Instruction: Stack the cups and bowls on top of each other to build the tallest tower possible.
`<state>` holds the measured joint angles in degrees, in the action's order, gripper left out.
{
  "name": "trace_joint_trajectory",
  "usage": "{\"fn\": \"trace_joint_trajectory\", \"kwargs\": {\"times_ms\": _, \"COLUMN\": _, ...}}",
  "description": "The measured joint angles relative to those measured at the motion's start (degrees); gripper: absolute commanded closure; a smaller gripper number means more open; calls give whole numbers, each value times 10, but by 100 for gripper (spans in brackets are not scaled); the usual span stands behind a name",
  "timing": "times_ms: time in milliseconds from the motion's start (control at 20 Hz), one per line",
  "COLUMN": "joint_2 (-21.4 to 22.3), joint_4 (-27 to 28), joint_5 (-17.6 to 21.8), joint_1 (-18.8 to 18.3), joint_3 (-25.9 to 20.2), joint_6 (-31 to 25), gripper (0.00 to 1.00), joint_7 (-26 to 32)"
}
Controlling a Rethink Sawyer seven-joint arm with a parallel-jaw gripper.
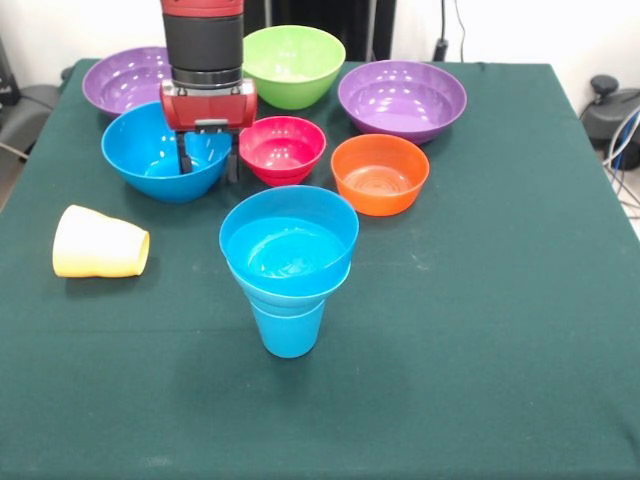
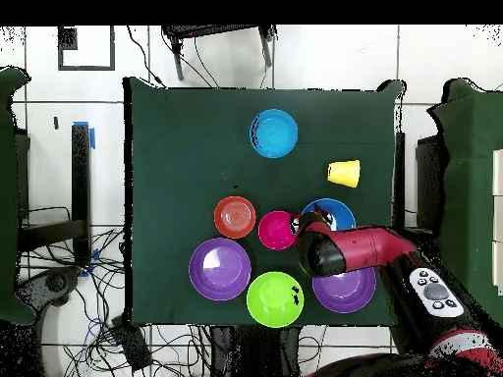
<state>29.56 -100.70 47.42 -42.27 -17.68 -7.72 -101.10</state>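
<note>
Blue bowl (image 1: 160,152) under open claw (image 1: 208,160), tower (image 1: 288,265) apart

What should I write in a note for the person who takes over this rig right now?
End effector: open and empty, fingers down at the rim of the loose blue plastic bowl.
Tower: sky-blue tapered cup standing upright, with blue bowls nested in its mouth.
Pale yellow ridged cup: on its side, apart from the rest.
Loose: two purple bowls, lime green bowl, pink-red bowl, orange bowl.
Left: stack all of these.
</note>
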Motion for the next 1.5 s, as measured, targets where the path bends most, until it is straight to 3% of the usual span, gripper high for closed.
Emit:
{"fn": "trace_joint_trajectory", "kwargs": {"times_ms": 300, "joint_2": 0, "joint_4": 0, "joint_5": 0, "joint_1": 14, "joint_3": 14, "joint_6": 0, "gripper": 0, "joint_7": 0}}
{"fn": "trace_joint_trajectory", "kwargs": {"times_ms": 1000, "joint_2": 0, "joint_4": -25, "joint_5": 0, "joint_1": 99, "joint_3": 104, "joint_6": 25, "gripper": 0, "joint_7": 0}}
{"fn": "trace_joint_trajectory", "kwargs": {"times_ms": 1500, "joint_2": 11, "joint_4": -53, "joint_5": 0, "joint_1": 104, "joint_3": 132, "joint_6": 31, "gripper": 0, "joint_7": 0}}
